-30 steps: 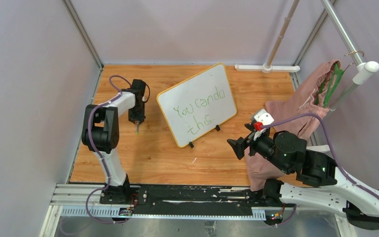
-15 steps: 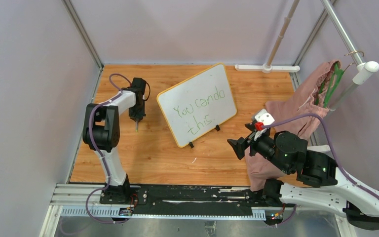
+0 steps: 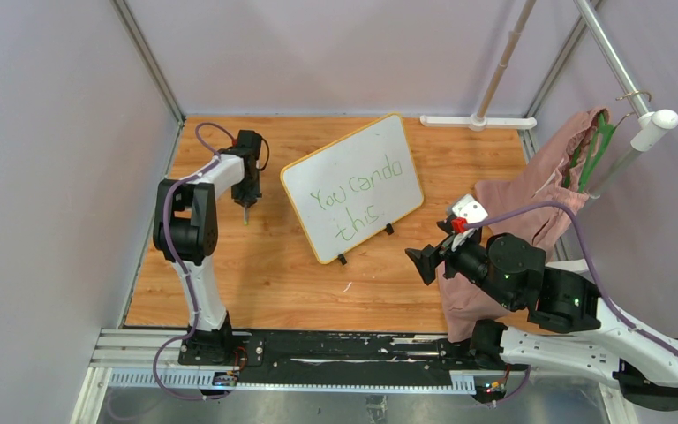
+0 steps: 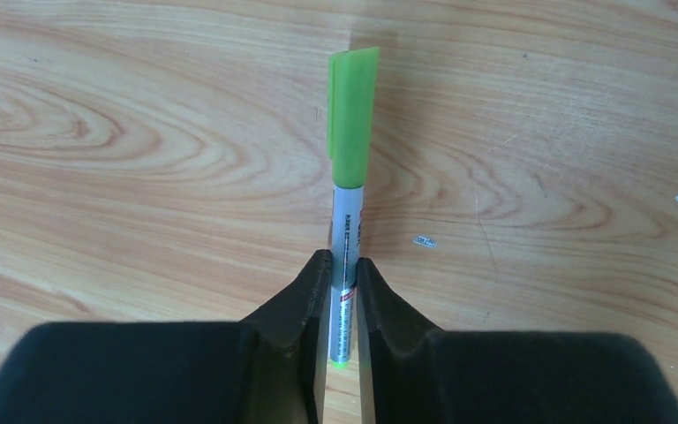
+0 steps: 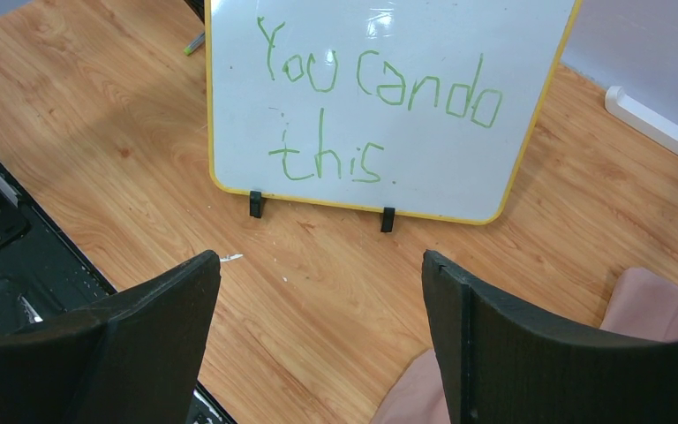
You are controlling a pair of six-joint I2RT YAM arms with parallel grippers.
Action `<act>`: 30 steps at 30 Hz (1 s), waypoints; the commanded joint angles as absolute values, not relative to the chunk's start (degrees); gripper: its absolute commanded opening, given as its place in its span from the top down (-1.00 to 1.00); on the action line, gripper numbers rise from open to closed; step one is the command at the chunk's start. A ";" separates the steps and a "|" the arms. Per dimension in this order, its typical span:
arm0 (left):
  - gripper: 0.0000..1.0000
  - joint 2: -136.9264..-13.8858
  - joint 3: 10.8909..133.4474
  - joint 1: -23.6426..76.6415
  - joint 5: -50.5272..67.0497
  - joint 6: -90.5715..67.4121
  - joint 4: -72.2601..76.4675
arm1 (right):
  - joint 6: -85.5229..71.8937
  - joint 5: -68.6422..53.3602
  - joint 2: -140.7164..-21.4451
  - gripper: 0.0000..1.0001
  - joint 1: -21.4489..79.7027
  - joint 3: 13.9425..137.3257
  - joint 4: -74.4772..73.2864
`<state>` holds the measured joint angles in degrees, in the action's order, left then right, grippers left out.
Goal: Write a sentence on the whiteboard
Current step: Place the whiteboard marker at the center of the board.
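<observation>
The sentence (image 3: 357, 196), "You can do this", stood in green across two lines of the whiteboard (image 3: 340, 163), which was propped on its two black feet near the middle of the wooden table (image 3: 265, 265), its face tilted toward the arms. Well to the board's left, the left gripper (image 4: 342, 265) pointed down at the tabletop with its jaws pinched almost shut on the grey barrel of a green marker (image 4: 351, 168). The cap was on and the pen was nearly level with the wood, though we could not tell whether it touched. The right gripper (image 5: 320, 265) hovered near the board's lower edge, jaws spread wide and holding nothing, with a pink cloth (image 3: 530, 190) draped beside its arm. We judged the writing finished and the work at its closing step, putting the pen away. The next move called for lowering the marker until it rested flat, opening the jaws gently so it did not roll, and lifting clear of the board.
</observation>
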<state>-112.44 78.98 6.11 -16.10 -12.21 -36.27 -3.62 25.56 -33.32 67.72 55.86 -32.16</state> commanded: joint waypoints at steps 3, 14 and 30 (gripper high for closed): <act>0.49 -112.64 78.24 5.45 -16.49 -12.33 -35.90 | -3.67 26.64 -32.46 -0.74 67.23 55.80 -31.75; 0.11 -111.42 78.48 5.45 -15.47 -13.30 -36.47 | -4.55 26.53 -32.27 -0.74 67.23 55.69 -32.15; -0.33 -107.16 78.13 5.45 -14.72 -15.20 -35.79 | -5.75 26.13 -32.08 -0.73 67.23 55.22 -32.26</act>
